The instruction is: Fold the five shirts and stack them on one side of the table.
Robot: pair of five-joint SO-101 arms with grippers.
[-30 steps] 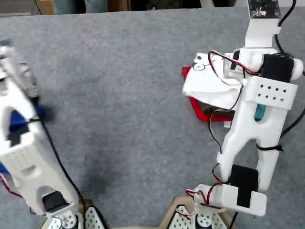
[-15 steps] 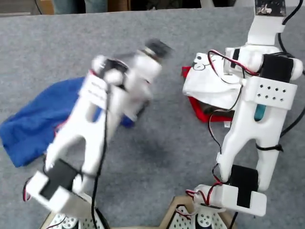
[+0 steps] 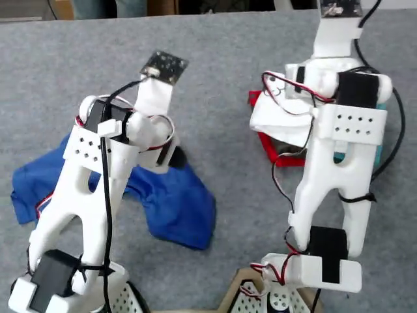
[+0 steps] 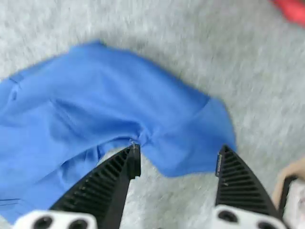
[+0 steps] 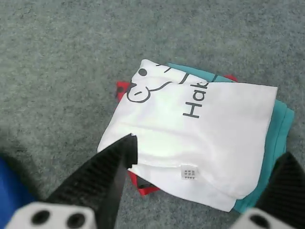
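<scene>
Blue and crumpled, the blue shirt (image 3: 176,205) lay loose on the grey worktop (image 3: 215,59), toward the left edge and not folded. One floppy part of it stuck out toward the middle of the worktop, and the left arm crossed over another part. The left hand (image 4: 176,155) hung just above this shirt (image 4: 95,105) with its two black fingers spread apart. It held nothing, and a bit of blue cloth and grey worktop showed in the gap between them. Well apart from the blue shirt, toward the right edge of the worktop, sat a small pile of folded shirts. The white shirt (image 3: 280,120) was on top, with a black drawing and some letters on it. Under it was the teal shirt (image 5: 282,121), peeking out along one side. The red shirt (image 3: 270,151) was at the bottom, with thin bits showing past the white one. The right hand (image 5: 207,152) hung over the pile with its fingers very wide apart, one on each side of the white shirt (image 5: 190,138), and it held nothing.
</scene>
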